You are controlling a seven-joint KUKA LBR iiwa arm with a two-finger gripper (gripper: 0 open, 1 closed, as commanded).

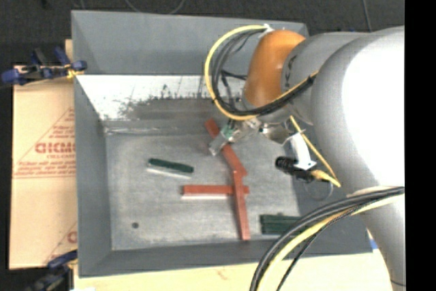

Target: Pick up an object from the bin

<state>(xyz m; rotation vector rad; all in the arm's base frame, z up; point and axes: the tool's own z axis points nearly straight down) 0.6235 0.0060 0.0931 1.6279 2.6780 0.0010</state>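
Toward one o'clock on the floor of the grey metal bin [92, 167], I see the gripper [221, 140] low over the upper end of a long red-brown stick [240, 211]. From my seat I cannot tell how far the gripper is open, nor whether it has hold of that stick; the stick's top end sits right at the gripper, and the two look to be touching or very nearly so.

That long stick runs from the gripper down toward five o'clock and ends near the front wall. It kinks partway along, so it may be two pieces lying end to end; I cannot say which. A shorter red-brown stick [203, 191] lies flat across the middle of the floor, pointing nine to three o'clock, and its right end meets the long one.

Out at ten o'clock from the centre, well apart from the gripper, lies a dark green stick [170, 165] with a pale edge along its lower side. Another dark green piece [278, 223] sits in the four o'clock corner, just beside the long stick's lower end. A small dark speck [134, 225] rests at seven o'clock.

Above the gripper I see the wrist's orange cover [272, 65], with yellow and black cables [216, 78] looped at its nine o'clock side, and the pale arm [354, 112] coming in from three o'clock.
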